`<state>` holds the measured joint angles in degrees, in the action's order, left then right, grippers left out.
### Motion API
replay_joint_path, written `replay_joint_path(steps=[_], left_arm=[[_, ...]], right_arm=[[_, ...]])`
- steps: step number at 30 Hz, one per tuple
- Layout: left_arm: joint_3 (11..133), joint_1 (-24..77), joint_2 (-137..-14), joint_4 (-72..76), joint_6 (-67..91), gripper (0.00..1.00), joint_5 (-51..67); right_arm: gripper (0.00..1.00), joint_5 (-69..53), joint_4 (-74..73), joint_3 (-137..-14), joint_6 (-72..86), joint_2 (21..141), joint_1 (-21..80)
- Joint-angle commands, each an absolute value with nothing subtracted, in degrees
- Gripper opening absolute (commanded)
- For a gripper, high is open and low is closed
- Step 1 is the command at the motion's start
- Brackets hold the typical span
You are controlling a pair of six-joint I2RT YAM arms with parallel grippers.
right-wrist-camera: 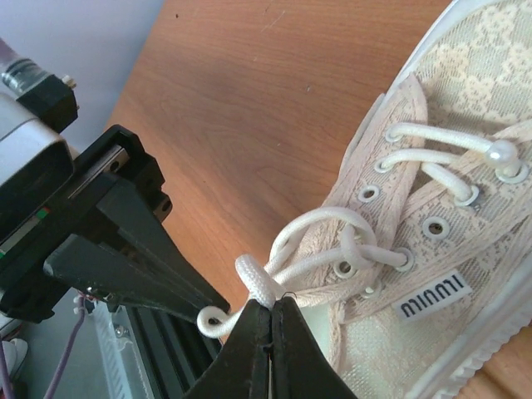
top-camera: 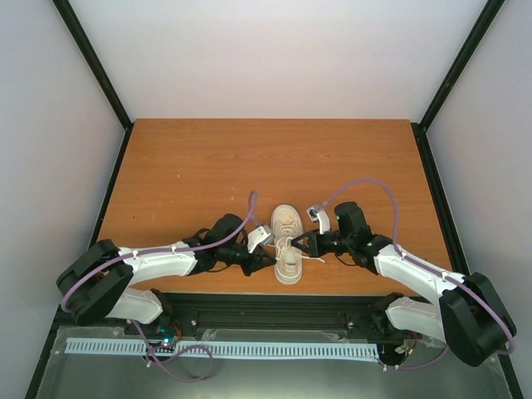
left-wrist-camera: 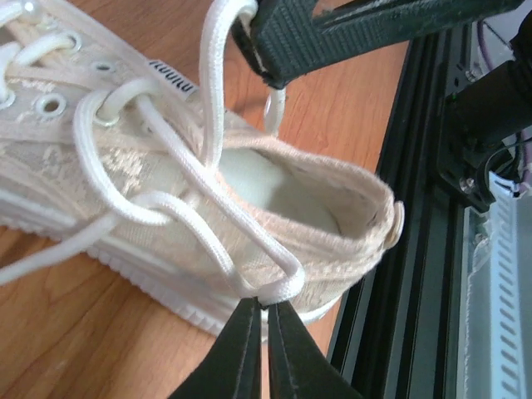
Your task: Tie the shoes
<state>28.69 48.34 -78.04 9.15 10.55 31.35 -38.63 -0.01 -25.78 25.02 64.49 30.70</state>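
Observation:
The cream canvas sneaker point(top-camera: 287, 223) lies near the table's front edge, toe pointing away and heel towards the arms. My left gripper point(top-camera: 268, 259) is at its left side by the heel. In the left wrist view this gripper point(left-wrist-camera: 266, 304) is shut on a bend of white lace point(left-wrist-camera: 287, 283) beside the shoe's collar point(left-wrist-camera: 349, 199). My right gripper point(top-camera: 300, 244) is at the shoe's right side. In the right wrist view it point(right-wrist-camera: 271, 304) is shut on a folded loop of lace point(right-wrist-camera: 256, 279) above the shoe's opening. The laces cross in a loose knot point(right-wrist-camera: 349, 241) at the top eyelets.
The wooden table point(top-camera: 208, 166) stretches behind the shoe. A black rail point(top-camera: 274, 303) runs along the near edge, close under the heel, and shows in the left wrist view point(left-wrist-camera: 416, 249). The other arm's finger point(left-wrist-camera: 332, 33) hangs just over the shoe.

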Motion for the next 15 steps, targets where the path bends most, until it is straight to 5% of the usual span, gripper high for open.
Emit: replay_joint_path(steps=[1,15], left_arm=[[27.0,48.8,-74.9,7.2,12.6,0.1,28.5],[29.8,46.8,-62.2,2.8,26.7,0.64,18.5]], right_arm=[[0.03,-39.4,-0.9,-26.2,24.2,64.9,31.7],[0.03,-38.8,-0.8,-25.6,23.9,65.6,31.8]])
